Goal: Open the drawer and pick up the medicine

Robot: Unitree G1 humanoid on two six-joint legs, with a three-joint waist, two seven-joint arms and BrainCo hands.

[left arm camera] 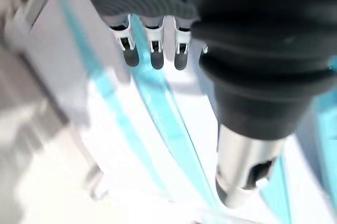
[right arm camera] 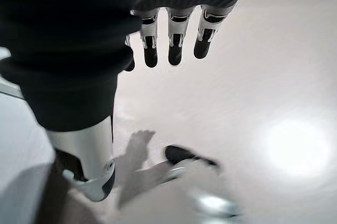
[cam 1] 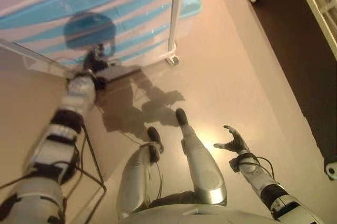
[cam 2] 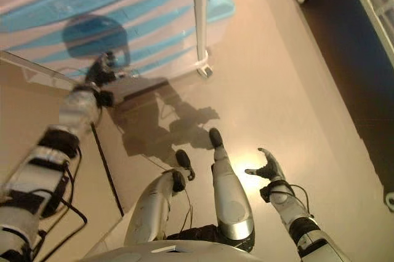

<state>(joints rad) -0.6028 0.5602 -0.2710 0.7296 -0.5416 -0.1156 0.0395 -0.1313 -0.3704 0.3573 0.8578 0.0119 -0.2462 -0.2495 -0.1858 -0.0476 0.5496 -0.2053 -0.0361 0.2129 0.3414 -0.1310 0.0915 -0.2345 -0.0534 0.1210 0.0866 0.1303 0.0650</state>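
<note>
Beige floor (cam 1: 237, 66) beneath striped drawer cabinet (cam 1: 105, 19).

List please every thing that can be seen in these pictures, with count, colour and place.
white plastic drawer cabinet with light blue drawer fronts: one, white and light blue, standing on the floor ahead of the robot, on small castors; no drawer visibly pulled out.
medicine: none visible in any view.
white metal frame: one, white, at the far right edge beside the dark floor.
beige floor: one, beige, under everything.
left hand: one, silver with dark cover, reached up to the lower drawer fronts, fingers straight in the wrist view.
right hand: one, same colours, hanging low over the floor at the right, open, holding nothing.
</note>
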